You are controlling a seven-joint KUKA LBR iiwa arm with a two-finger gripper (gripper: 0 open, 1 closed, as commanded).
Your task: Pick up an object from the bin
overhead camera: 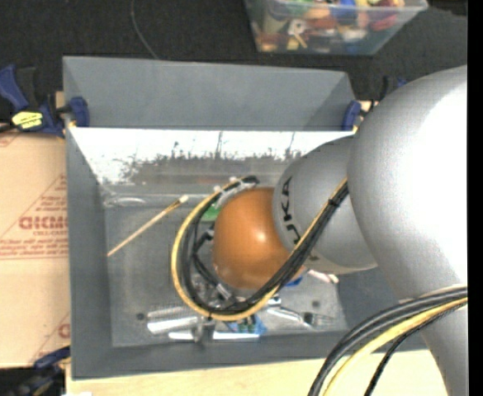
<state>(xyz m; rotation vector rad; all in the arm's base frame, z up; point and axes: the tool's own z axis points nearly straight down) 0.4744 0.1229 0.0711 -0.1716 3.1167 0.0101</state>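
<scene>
**A:** Where is the arm?

**B:** It enters from three o'clock and ends over the middle of the grey bin (88,221). An orange cover (245,242) on the wrist, ringed by a loop of yellow and black cable (179,262), hides most of the gripper (210,297) below it.

**A:** Is the claw wide, narrow, or holding something?

**B:** I cannot tell; the cover is in the way.

**A:** What lies nearest it?

**B:** Toward six o'clock, just beside it, is a small heap: a silvery grey piece (173,327), a blue-green item (243,329) and a white piece (307,313). Which one it is over I cannot tell. A thin wooden stick (146,228) lies slanted at nine o'clock, and something green (210,214) peeks out at the cover's eleven o'clock.
</scene>
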